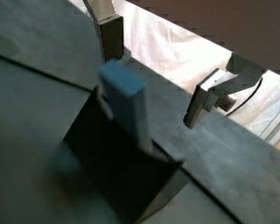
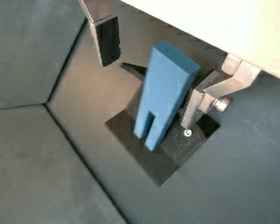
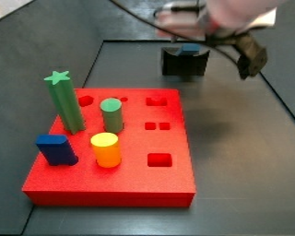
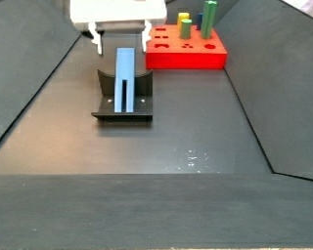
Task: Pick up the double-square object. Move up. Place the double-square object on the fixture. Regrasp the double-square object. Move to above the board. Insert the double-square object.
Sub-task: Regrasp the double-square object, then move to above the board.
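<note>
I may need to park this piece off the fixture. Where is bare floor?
Bare floor lies in front of the fixture and beside it, below the red board. It is crowded at the fixture: the double-square object rests there, and the open hand straddles it. The board's left side holds pegs.
</note>
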Available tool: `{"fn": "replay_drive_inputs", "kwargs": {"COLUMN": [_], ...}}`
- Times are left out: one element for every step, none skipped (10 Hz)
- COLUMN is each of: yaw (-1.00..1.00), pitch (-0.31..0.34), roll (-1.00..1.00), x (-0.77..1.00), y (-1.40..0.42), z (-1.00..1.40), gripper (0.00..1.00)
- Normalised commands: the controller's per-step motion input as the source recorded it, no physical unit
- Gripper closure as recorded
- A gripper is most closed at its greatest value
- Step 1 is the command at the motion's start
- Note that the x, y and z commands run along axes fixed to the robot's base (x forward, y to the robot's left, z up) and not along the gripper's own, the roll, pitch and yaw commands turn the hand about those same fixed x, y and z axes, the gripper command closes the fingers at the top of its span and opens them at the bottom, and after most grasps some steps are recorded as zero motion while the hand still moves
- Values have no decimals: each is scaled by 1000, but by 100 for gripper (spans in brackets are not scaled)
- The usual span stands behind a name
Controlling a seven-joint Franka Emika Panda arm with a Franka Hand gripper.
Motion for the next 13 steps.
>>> {"fn": "replay_drive_inputs", "kwargs": {"yaw": [-75,-63,-55,0,201,184,165,137,116,75,52,12,4], "pitch": [-41,-21,-12,0,64,71,59,-10,-39,-30,-16,40,60], "roll": [54,56,58,0,-503,-494,-444,-280,-174,-86,-58,-28,-26], "x": [48,49,52,0,305,301,293,275,268,261,258,249,246], "y": [15,10,6,0,99,99,99,91,88,83,80,73,69], "z": [-604,-439,-330,0,1000,1000,1000,1000,1000,1000,1000,1000,1000], "gripper": [0,0,0,100,100,100,100,100,100,100,100,100,100]}}
